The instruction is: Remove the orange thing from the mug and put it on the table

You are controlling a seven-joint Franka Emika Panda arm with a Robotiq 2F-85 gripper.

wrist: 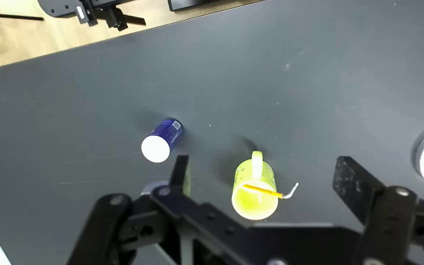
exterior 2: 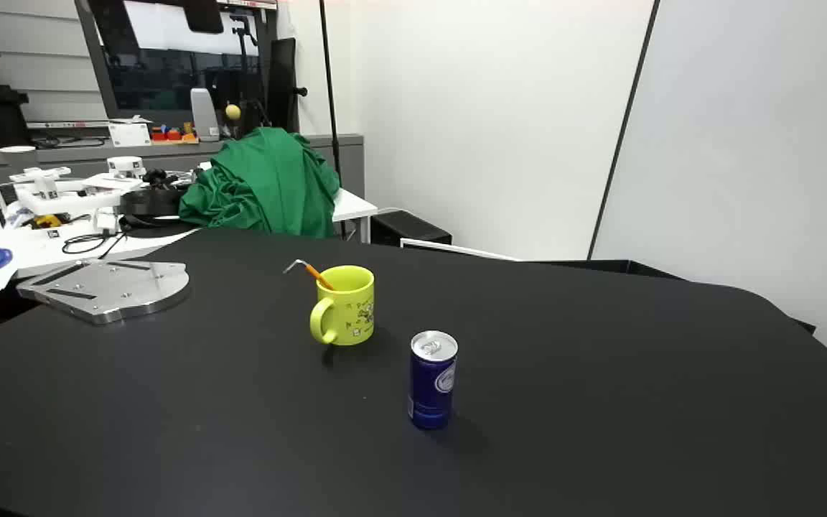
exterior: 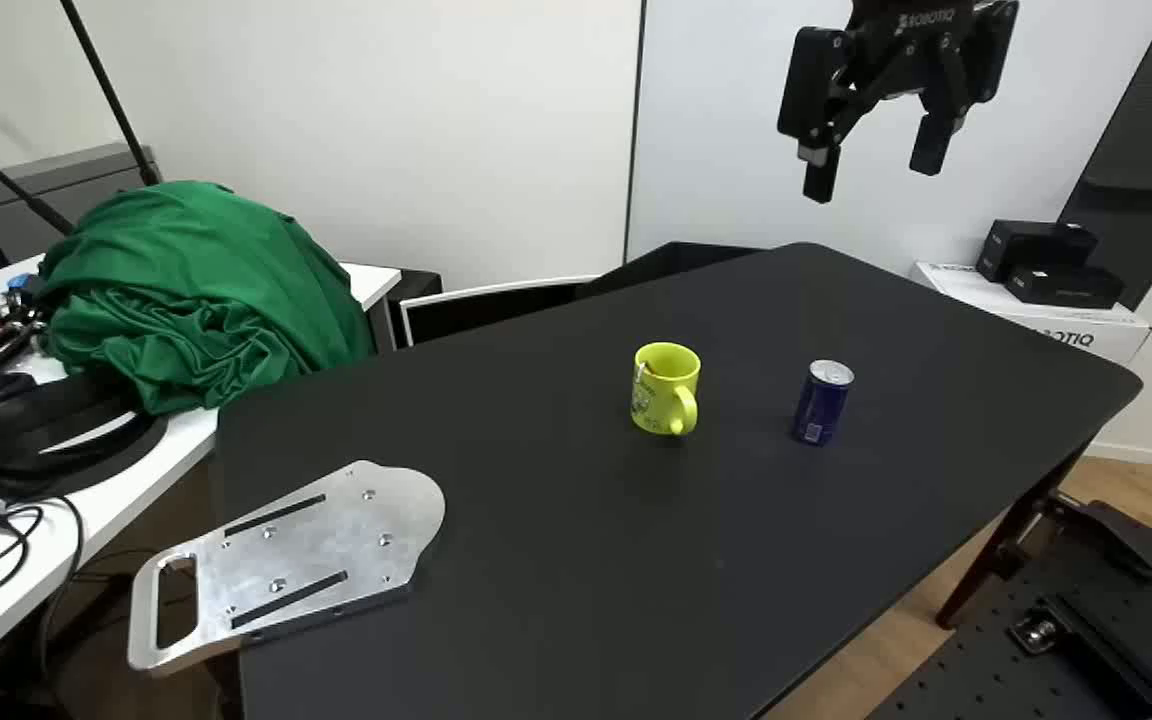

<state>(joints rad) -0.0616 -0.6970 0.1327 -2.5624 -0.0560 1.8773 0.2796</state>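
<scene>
The yellow-green mug (exterior: 656,408) stands upright on the black table (exterior: 576,570). It also shows in an exterior view (exterior 2: 349,319) and in the wrist view (wrist: 253,207). The orange thing (exterior 2: 319,277) is a slim orange rod with a bent metal tip. It leans inside the mug, its tip sticking out over the rim; it also shows in the wrist view (wrist: 263,190). Its lower part is hidden by the mug. My gripper (exterior: 874,165) is open and empty, high above the table. In the wrist view the mug lies between the fingers (wrist: 263,162), well below them.
A dark blue can (exterior: 821,405) stands upright near the mug, also in the wrist view (wrist: 166,131). A flat metal plate (exterior: 331,540) lies at a table edge. A green cloth (exterior: 196,300) is heaped on the cluttered white desk (exterior: 126,520) beside the table.
</scene>
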